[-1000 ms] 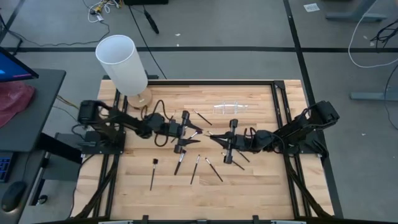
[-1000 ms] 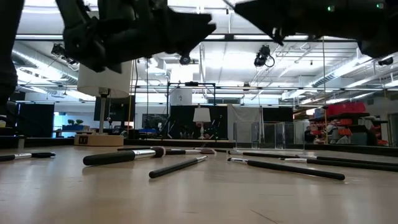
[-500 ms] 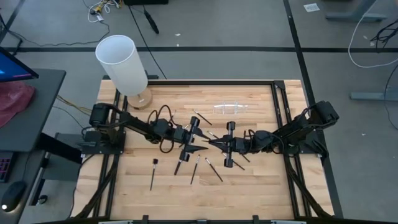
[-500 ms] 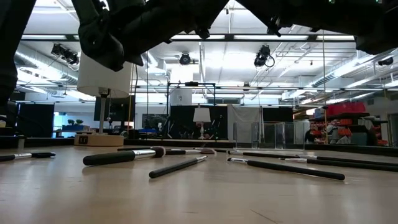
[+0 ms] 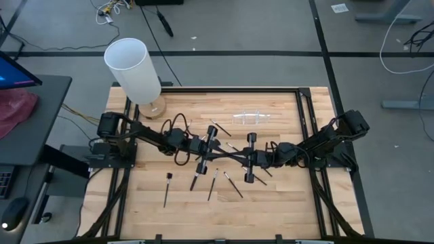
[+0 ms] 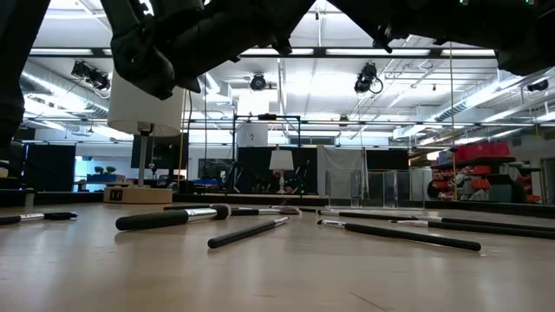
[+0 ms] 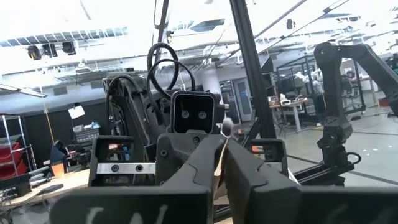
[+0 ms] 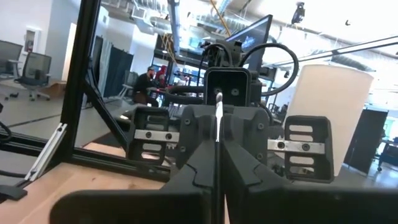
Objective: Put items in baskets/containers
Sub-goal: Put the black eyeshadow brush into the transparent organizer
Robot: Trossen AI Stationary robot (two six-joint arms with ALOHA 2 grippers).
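Left gripper (image 5: pixel 218 158) clenched on a makeup brush (image 7: pixel 219 163), right gripper (image 5: pixel 237 158) clenched on the same brush, tip to tip above table centre, loose brushes (image 5: pixel 166 188) on the near wooden table (image 5: pixel 271 203), clear holder (image 5: pixel 252 118) far right of centre, white cylinder (image 5: pixel 133 69) far left.

bright overhead ceiling lights glare; arms silhouetted, soft shadows.

You can make out the clear holder (image 5: pixel 252 117) beyond the right pincer (image 5: pixel 239 157), its outline plain enough to trace.
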